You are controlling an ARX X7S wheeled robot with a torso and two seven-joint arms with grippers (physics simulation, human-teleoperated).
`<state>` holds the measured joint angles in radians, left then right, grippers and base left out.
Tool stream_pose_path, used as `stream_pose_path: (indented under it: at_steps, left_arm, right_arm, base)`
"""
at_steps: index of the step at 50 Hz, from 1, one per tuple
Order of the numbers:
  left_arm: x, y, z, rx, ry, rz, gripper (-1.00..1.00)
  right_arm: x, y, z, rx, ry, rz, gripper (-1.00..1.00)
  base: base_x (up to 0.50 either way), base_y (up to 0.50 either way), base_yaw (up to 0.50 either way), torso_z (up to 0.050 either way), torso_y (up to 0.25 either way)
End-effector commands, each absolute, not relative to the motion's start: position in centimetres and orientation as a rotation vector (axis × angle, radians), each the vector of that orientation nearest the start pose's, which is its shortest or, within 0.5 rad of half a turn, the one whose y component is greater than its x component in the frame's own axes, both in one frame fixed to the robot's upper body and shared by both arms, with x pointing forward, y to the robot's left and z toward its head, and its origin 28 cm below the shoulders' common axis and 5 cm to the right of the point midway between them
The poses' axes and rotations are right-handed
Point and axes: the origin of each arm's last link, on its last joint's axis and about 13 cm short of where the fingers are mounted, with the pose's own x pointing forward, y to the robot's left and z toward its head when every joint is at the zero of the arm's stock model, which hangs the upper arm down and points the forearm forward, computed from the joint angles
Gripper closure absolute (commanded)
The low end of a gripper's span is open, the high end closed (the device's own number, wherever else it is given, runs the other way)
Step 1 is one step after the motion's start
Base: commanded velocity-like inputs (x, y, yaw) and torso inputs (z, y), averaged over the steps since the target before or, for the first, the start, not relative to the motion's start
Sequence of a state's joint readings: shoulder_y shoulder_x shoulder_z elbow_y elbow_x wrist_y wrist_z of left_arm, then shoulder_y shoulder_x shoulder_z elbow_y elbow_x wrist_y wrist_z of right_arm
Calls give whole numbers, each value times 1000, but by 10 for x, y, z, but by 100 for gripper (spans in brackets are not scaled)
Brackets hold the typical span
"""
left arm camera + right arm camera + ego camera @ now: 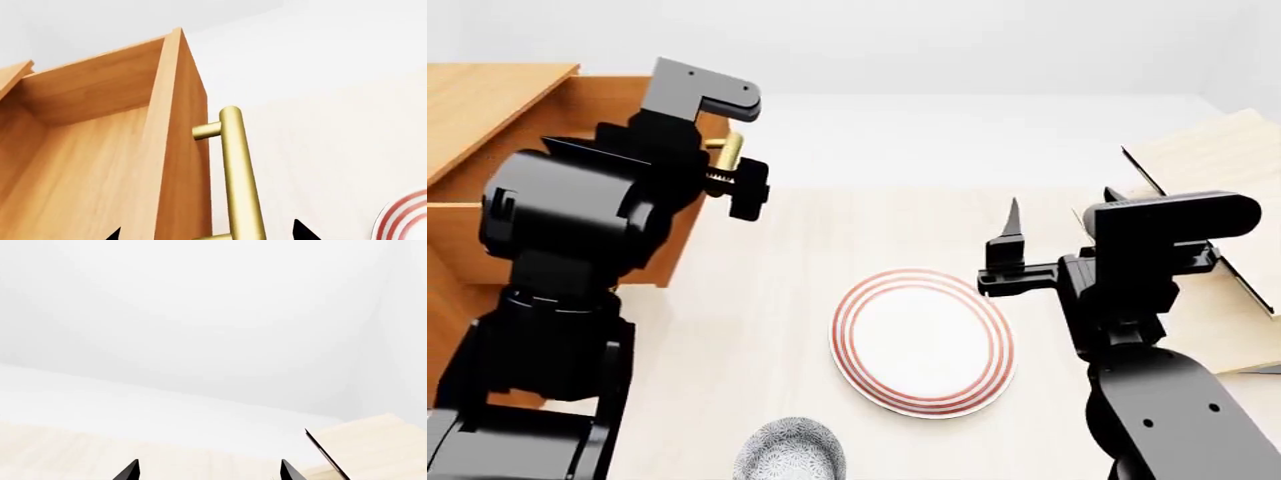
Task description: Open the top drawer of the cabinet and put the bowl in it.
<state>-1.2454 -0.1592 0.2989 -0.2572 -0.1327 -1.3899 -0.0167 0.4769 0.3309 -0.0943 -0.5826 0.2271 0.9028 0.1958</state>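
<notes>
Top drawer (80,150) stands pulled out w/ open interior, left gripper (737,178) at its brass handle (239,175); plate (924,341) fills table centre, shelf rack (1214,170) blocks far right.

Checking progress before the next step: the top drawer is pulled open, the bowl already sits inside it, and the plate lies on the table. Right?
Not quite. The bowl is not inside the top drawer; the head view shows it on the table, near the plate. The rest holds.

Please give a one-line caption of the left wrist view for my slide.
Open left gripper straddling the brass handle of the pulled-out, empty top drawer, with the plate on the table.
</notes>
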Motion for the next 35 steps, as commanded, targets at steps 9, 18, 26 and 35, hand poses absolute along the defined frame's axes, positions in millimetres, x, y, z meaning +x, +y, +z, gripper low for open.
stream_pose_path:
  at_steps: [9,18,26,35]
  left_arm:
    - [348,201,274,250,428,-182,-100]
    - [346,200,274,238,430,-194,-100]
    - [344,196,275,223,427,-227,-100]
    - [342,190,275,202,434,-269,-100]
  right_arm:
    - [255,-133,181,-195,-126,-53,-100]
    - [255,-133,180,-194,-124,-52,-100]
    - [255,-133,180,-195,-124,-52,-100]
    - [256,-134,178,-193,-122,-53,-100]
  base:
    - [0,0,1,0,5]
    - [0,0,0,0,5]
    - [0,0,0,0,1]
    - [0,0,0,0,2]
